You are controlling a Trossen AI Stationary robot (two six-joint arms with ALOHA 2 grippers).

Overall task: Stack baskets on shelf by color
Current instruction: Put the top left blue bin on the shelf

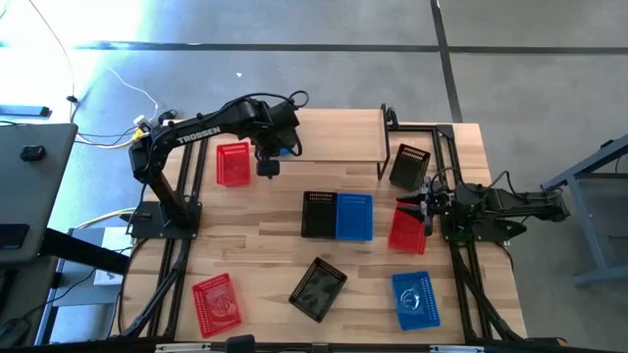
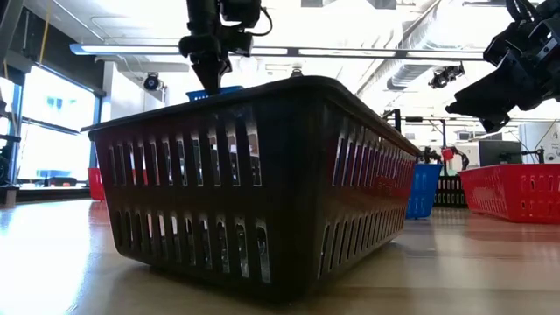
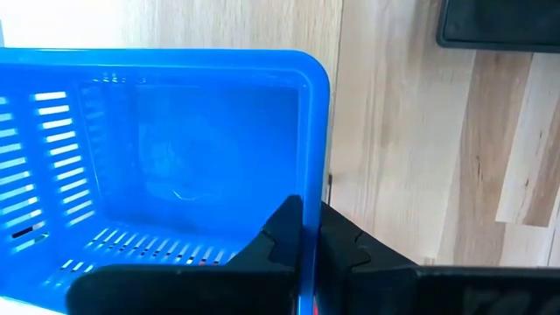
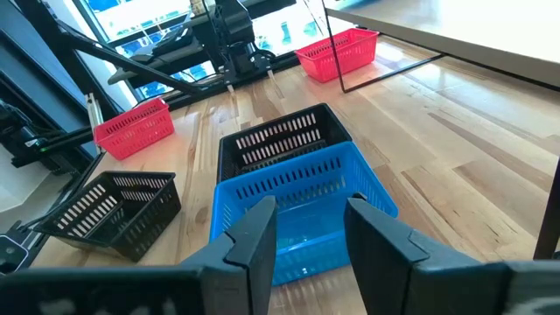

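Over the left end of the shelf [image 1: 334,147], at the far side of the table [image 1: 255,265], a blue basket [image 3: 166,175] is held by the left gripper [image 1: 268,165]. Its fingers are seen in the left wrist view pinched tight on the basket's rim, one inside the wall and one outside. In the low view the basket shows only as a blue edge just under the gripper, raised above the table.

At the right side, the right gripper [image 4: 306,232] is seen with its fingers parted and nothing between them, beside a red basket [image 1: 406,228] that appears tilted; whether it is touched cannot be told.

The remaining baskets are spread over the table. A red one [image 1: 233,163] lies just left of the shelf, and a black one [image 1: 409,166] stands at the shelf's right end. A black basket [image 1: 319,214] and a blue basket [image 1: 354,216] sit side by side in the middle. Along the near edge a red [image 1: 216,302], a black [image 1: 318,288] and a blue basket [image 1: 415,299] are found.

The step in hand is judged to be the placing of the first blue basket on the shelf, which is bare in the high view. A level lowering onto the board is called for next, then a release, so that further blue baskets can be nested into it.
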